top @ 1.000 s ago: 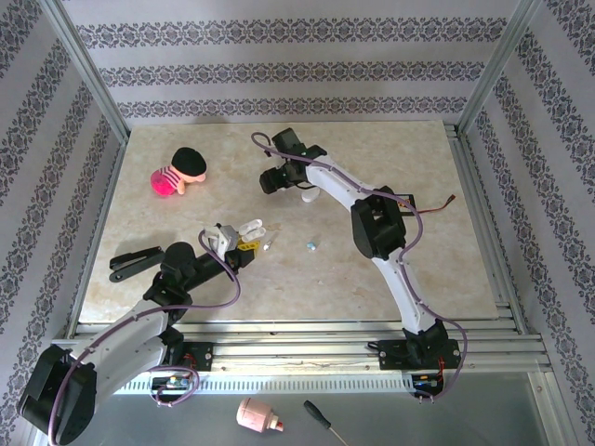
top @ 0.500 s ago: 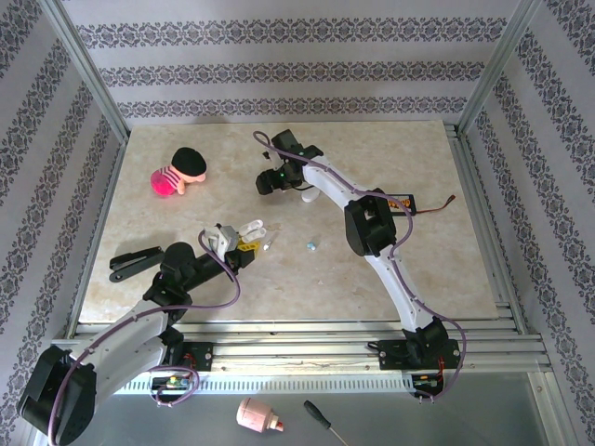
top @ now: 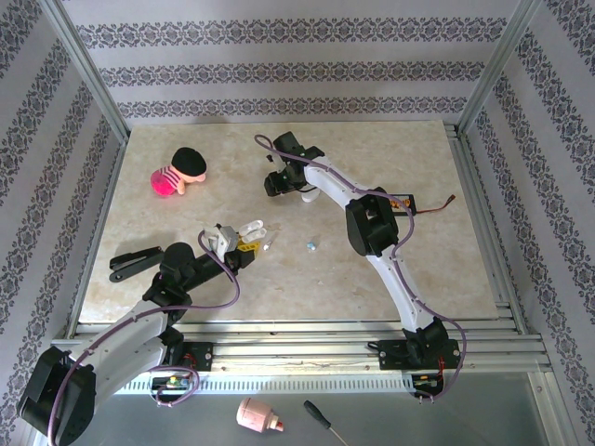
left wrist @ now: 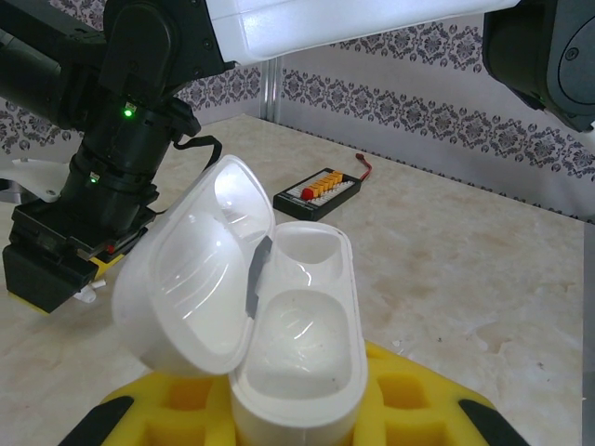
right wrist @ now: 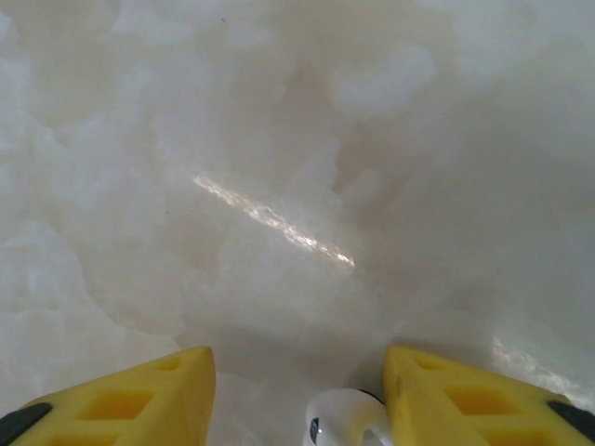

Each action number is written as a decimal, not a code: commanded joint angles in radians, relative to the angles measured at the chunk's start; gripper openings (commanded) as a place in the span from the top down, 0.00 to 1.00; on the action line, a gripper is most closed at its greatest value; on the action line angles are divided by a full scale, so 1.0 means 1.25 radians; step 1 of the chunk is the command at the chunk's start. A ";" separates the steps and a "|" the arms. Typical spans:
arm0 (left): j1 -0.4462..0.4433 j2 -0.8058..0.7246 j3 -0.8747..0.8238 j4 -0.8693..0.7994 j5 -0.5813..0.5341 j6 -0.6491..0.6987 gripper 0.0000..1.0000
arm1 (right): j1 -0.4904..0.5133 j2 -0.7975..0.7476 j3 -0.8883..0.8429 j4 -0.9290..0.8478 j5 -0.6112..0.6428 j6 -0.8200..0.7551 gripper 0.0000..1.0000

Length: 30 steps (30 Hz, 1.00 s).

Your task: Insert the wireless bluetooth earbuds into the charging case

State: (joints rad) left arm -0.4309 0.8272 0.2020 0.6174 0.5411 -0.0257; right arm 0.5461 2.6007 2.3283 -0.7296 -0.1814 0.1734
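My right gripper [right wrist: 297,401] is low over the counter [right wrist: 279,139], with its two yellow fingers [right wrist: 121,395] apart. A bud [right wrist: 342,420] lies between them, right up against the right finger. The left finger is not on it. The bud is small, white, round and shiny, with a tiny dark dot. I cannot see its stem. From above, this gripper [top: 276,182] sits at the far middle of the counter.

My left gripper [left wrist: 293,413] is squeezed tight on the case [left wrist: 293,325]. The case is white and smooth like a pebble. Its lid [left wrist: 191,269] is swung open to the left, and I can see two hollow cups inside. From above, the case [top: 251,228] is at the near left.

Just right of the case, a second white bud [top: 270,243] lies on the counter. A pale blue bud [top: 311,245] lies a bit further right. Both are well apart from the right gripper.

A pink toy [top: 177,172] sits at the far left. A black thing [top: 130,263] lies by the left edge. A black board [top: 402,200] with yellow plugs lies by the right arm's elbow.

Metal rails [top: 483,214] run along the right side and the near edge. The widest bare stretch of counter is on the right, between the arm and the rail.
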 commanded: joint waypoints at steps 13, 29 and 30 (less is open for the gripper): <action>-0.005 -0.003 -0.002 0.032 0.008 0.005 0.93 | 0.005 -0.070 -0.076 -0.075 0.055 0.040 0.71; -0.005 0.027 -0.010 0.063 0.020 0.047 0.93 | 0.006 -0.306 -0.479 0.136 0.049 0.097 0.72; -0.005 0.028 -0.008 0.063 0.024 0.047 0.93 | 0.006 -0.320 -0.510 0.140 0.048 0.096 0.72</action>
State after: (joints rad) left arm -0.4309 0.8608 0.1997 0.6373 0.5488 0.0013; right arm 0.5476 2.2681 1.7607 -0.5972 -0.1272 0.2703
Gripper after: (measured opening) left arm 0.198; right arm 0.277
